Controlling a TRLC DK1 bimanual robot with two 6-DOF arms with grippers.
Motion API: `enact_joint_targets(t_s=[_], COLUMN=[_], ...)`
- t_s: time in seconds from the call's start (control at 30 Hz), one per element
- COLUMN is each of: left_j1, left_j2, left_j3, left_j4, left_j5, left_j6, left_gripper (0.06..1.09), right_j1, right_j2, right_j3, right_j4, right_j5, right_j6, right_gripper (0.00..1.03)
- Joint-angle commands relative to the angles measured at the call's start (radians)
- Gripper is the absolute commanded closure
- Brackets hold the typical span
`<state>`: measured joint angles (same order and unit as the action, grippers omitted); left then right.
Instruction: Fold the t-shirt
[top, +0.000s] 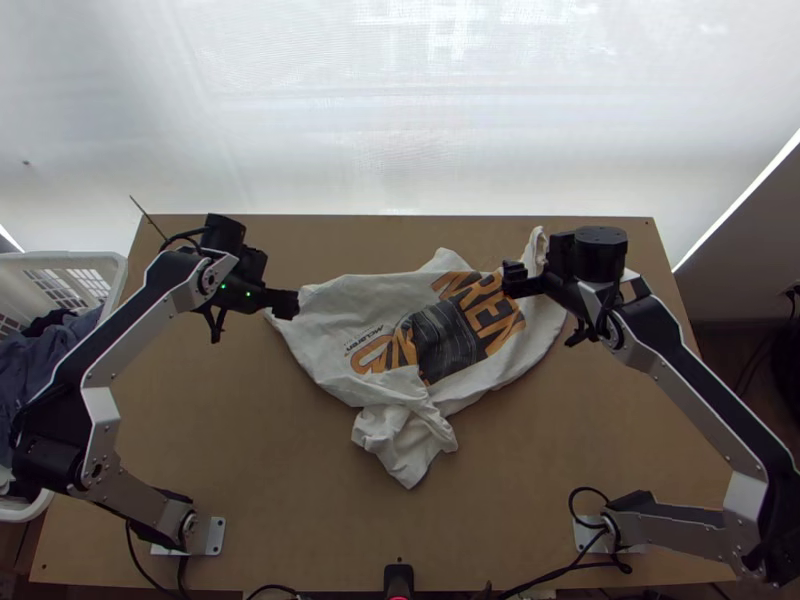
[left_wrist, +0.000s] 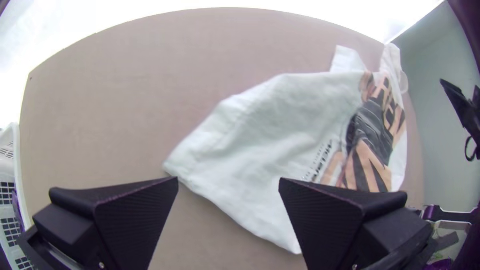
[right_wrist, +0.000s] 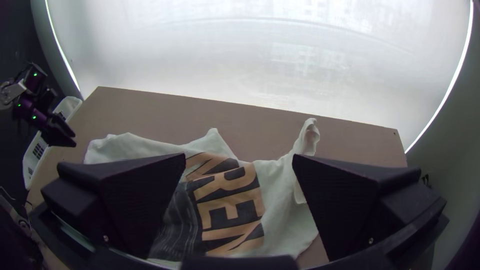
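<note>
A white t-shirt (top: 330, 310) with an orange and black print lies rumpled across the middle of the table, its lower part bunched toward the near edge. My left gripper (top: 285, 303) is over the shirt's left corner; in the left wrist view the same gripper (left_wrist: 228, 182) stands open above the cloth (left_wrist: 260, 135). Over the shirt's right part is my right gripper (top: 514, 280). Seen from its own wrist, that gripper (right_wrist: 239, 159) is open too, with the printed cloth (right_wrist: 275, 220) below and between its fingers. A narrow twisted end of cloth points to the far edge.
The wooden table (top: 240, 430) shows bare around the shirt. A white basket (top: 105, 262) holding dark clothes stands at the table's left. Cables and a small black device (top: 398, 578) are at the near edge. A pale screen rises behind the far edge.
</note>
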<state>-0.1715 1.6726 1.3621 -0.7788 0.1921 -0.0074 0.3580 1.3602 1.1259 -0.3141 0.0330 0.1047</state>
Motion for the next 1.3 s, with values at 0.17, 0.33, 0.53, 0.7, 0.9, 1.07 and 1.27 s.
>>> enact_joint_targets(t_s=[0.17,0.33,0.53,0.7,0.9,1.07,1.27], left_j1=[0.072,0.046,0.032,0.032,0.032,0.038,0.027], left_j2=[0.136,0.174,0.191,0.217,0.243,0.240,0.180], left_j3=[-0.037,-0.054,-0.044,-0.044,-0.047,-0.037,-0.020], left_j4=[0.216,0.253,0.240,0.204,0.151,0.141,0.138], left_j5=[-0.102,-0.102,-0.100,-0.100,-0.075,-0.026,-0.025], left_j6=[0.096,0.093,0.092,0.106,0.116,0.118,0.110], left_gripper=[0.11,0.11,0.27,0.32,0.51,0.87,1.05], right_j1=[0.119,0.157,0.156,0.150,0.157,0.220,0.432], right_j2=[-0.150,-0.181,-0.193,-0.188,-0.185,-0.177,-0.179], right_j3=[-0.034,-0.032,-0.034,-0.020,-0.018,-0.008,-0.083], right_j4=[-0.204,-0.267,-0.280,-0.278,-0.280,-0.344,-0.422], right_j5=[-0.031,-0.039,-0.041,-0.041,-0.042,-0.114,-0.202], right_j6=[-0.008,-0.023,-0.022,-0.023,-0.023,-0.022,-0.023], right_gripper=[0.03,0.03,0.03,0.03,0.03,0.04,0.04])
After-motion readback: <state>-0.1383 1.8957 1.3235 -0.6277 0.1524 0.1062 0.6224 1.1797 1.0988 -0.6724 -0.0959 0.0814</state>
